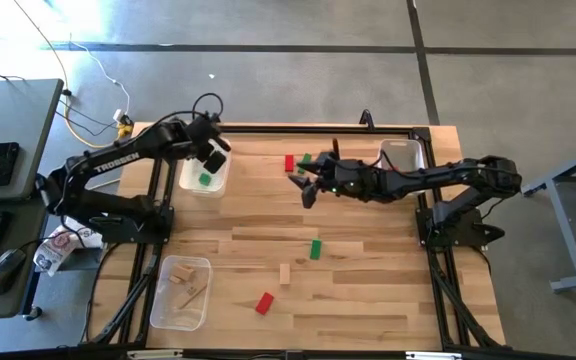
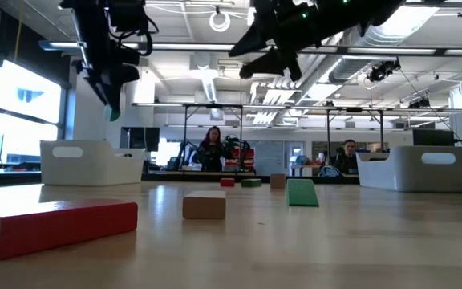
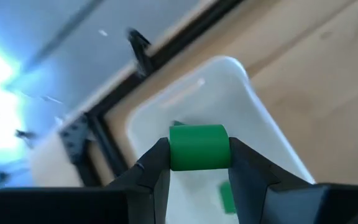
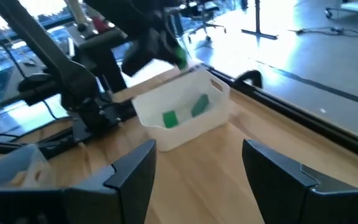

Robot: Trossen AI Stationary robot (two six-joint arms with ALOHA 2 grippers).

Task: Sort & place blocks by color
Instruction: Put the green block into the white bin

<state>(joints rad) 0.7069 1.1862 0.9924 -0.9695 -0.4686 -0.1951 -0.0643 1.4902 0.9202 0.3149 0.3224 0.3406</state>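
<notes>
Three clear plastic bins sit on the wooden table (image 1: 368, 300), seen from above. At far left, beyond the table edge, a side desk (image 1: 8, 130) carries a black phone (image 1: 3, 163) and a computer mouse (image 1: 6, 268). Near the left front corner, one bin (image 1: 180, 291) holds several plain light-wood blocks (image 1: 190, 287). Behind it, the bin at the left rear (image 1: 205, 177) contains green blocks (image 1: 205, 180); the right wrist view shows two green pieces (image 4: 183, 112) inside it. The left gripper (image 1: 211, 152) hangs directly above this bin, its fingers closed on a green block (image 3: 198, 147) whose top is flat; the left wrist view shows both dark fingers (image 3: 157, 163) pressed against the block's sides, with the bin's interior below.

Loose blocks lie on the central table: a red block (image 1: 264, 303) toward the front, a plain wood block (image 1: 285, 273) just beyond it, and a green block (image 1: 316, 249) slightly farther right. Toward the rear, a red block (image 1: 290, 163) and a green block (image 1: 306, 159) lie close together. The right gripper (image 1: 308, 185) is poised above the table just beside that rear pair, its fingers spread wide and holding nothing; the low view shows it raised well clear of the surface. The third bin (image 1: 403, 155) stands at the right rear, partly covered by the right arm (image 1: 438, 178); its contents cannot be made out. In the low view, two people (image 2: 213, 148) are seated in the room behind the table.
</notes>
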